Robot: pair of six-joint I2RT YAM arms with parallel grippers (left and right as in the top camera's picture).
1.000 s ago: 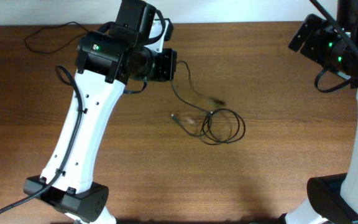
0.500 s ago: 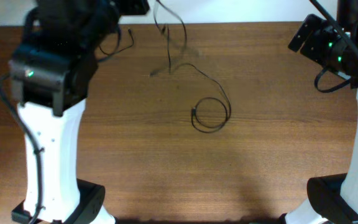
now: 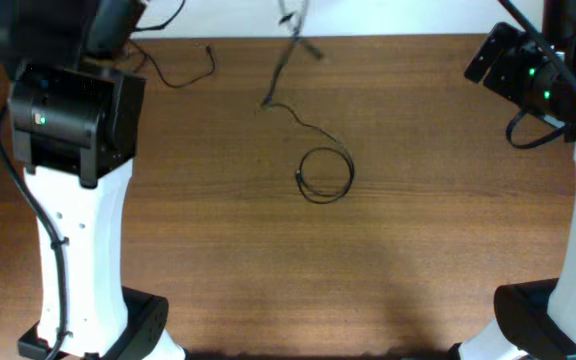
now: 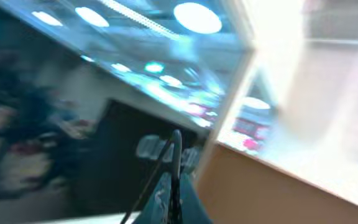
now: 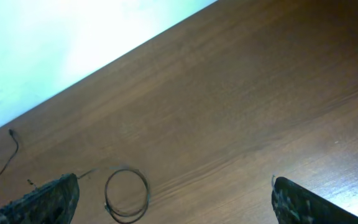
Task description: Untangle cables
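A small round coil of black cable [image 3: 325, 175] lies mid-table. One strand [image 3: 286, 112] runs from it up and left, then rises blurred past the table's far edge. A second thin cable [image 3: 182, 78] lies at the far left. In the blurred left wrist view my left gripper [image 4: 176, 180] is shut, with a thin black cable [image 4: 148, 186] running out of it; that gripper is above the overhead frame. My right gripper [image 5: 176, 199] hangs open high over the table, and the coil [image 5: 127, 194] shows near its left finger [image 5: 48, 199].
The left arm's white column [image 3: 73, 230] stands at the table's left side, the right arm [image 3: 528, 70] at the far right. Beyond the table's far edge [image 3: 418, 38] is a pale floor. A loose cable end [image 5: 5, 158] lies at the far left.
My left gripper turned and rose nearly straight up out of frame, pulling a cable strand toward the far edge. The coil slid left and tightened. The right arm stayed still.
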